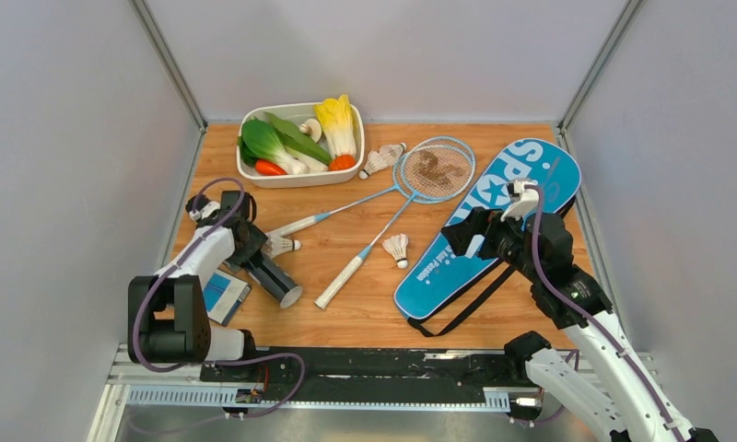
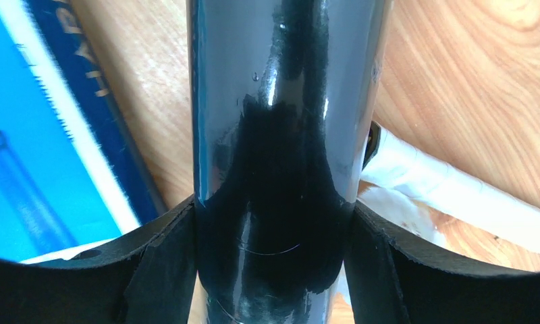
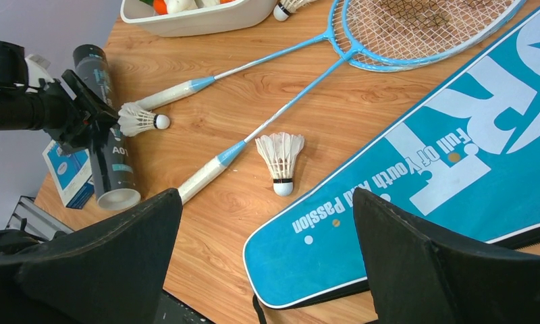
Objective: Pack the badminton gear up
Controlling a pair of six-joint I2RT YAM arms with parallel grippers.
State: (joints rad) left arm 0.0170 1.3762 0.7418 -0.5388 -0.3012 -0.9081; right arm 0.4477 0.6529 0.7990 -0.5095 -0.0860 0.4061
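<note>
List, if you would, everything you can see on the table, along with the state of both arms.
White tray of toy vegetables: one, white, back left.
Light-blue rackets with white handles: two, heads overlapping mid-back, handles pointing near-left.
White feather shuttlecocks: at least three; centre, beside tray, by tube.
Long black tube: one, lying left.
Blue racket-shaped "SPORT" cover: one, right side.
Blue-and-white card: one, near left.
Left gripper: shut on the tube.
Right gripper: open, above the cover.

Open tabletop [image 1: 365, 318] lies between the black tube [image 1: 277, 281] and the cover [image 1: 434, 276] (one racket handle [image 1: 340, 281] slants across it), with a shuttlecock [image 1: 398, 249] just beside the cover's edge.
</note>
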